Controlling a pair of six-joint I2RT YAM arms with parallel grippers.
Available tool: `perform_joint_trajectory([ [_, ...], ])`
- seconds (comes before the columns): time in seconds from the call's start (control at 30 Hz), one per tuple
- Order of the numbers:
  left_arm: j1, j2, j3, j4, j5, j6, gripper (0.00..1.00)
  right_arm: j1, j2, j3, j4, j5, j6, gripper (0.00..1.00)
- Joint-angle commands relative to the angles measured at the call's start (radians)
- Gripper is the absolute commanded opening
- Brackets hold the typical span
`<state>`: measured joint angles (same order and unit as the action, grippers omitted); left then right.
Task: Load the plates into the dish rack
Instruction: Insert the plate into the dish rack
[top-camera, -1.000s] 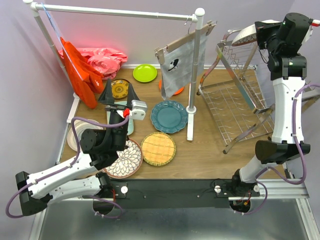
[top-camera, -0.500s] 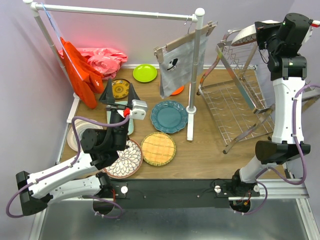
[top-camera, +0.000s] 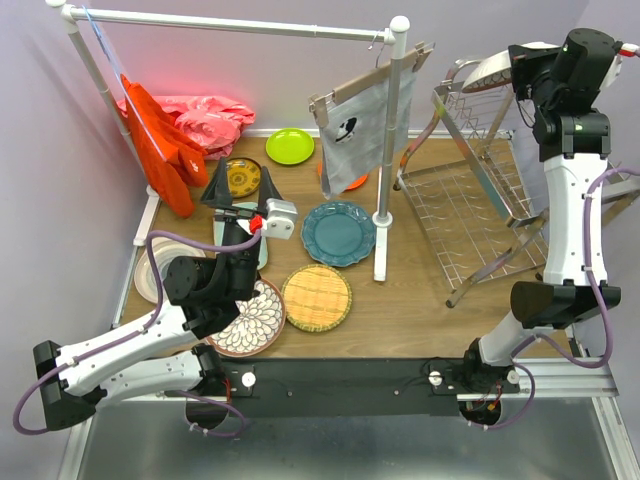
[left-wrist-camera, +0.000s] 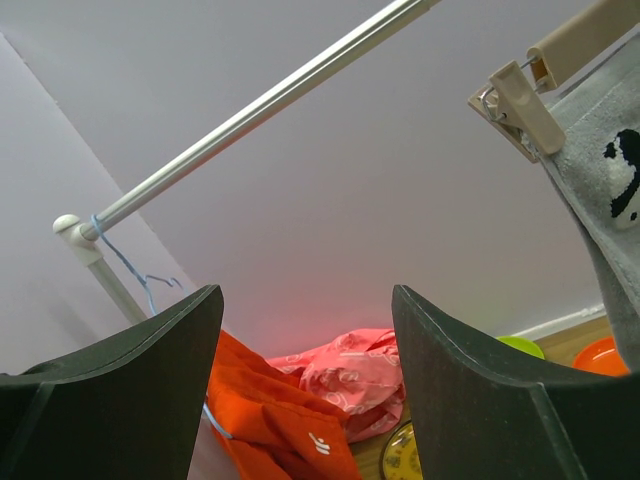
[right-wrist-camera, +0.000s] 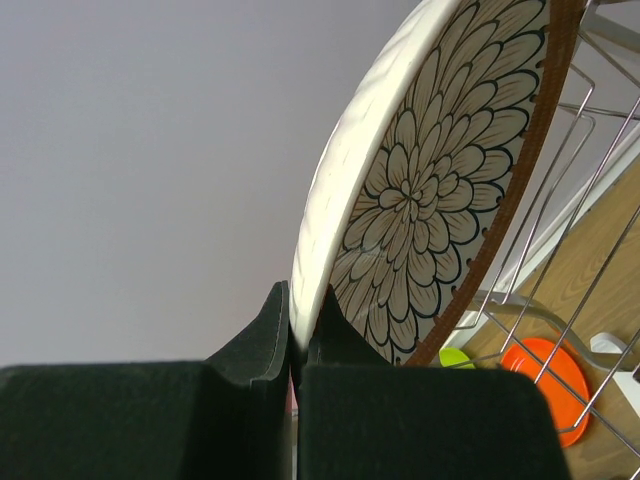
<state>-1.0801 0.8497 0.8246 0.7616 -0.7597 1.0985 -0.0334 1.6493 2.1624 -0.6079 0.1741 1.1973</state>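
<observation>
Right gripper (right-wrist-camera: 298, 335) pinching rim of floral plate (right-wrist-camera: 430, 190), holding it on edge above far end of rack (top-camera: 470, 215). Left gripper (left-wrist-camera: 305, 390) hovering near yellow-brown plate (top-camera: 241, 178), fingers spread, gripping nothing. Teal plate (top-camera: 338, 232), woven plate (top-camera: 316, 297), second floral plate (top-camera: 250, 318) lying flat on table (top-camera: 420, 300).

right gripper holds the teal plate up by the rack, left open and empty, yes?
Not teal: the right wrist view shows the right gripper shut on the brown-rimmed floral plate, up by the dish rack. The teal plate lies on the table. The left gripper is open and empty.
</observation>
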Motion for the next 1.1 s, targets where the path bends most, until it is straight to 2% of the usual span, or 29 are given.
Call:
perform_joint_trajectory([
  [0.0, 0.003, -0.004, 0.024, 0.038, -0.030, -0.025, 0.77, -0.017, -0.045, 0.002, 0.077, 0.031, 0.021, 0.07],
  [1.07, 0.003, 0.005, 0.022, 0.036, -0.026, -0.040, 0.77, -0.019, -0.109, -0.058, 0.054, 0.039, 0.012, 0.08],
])
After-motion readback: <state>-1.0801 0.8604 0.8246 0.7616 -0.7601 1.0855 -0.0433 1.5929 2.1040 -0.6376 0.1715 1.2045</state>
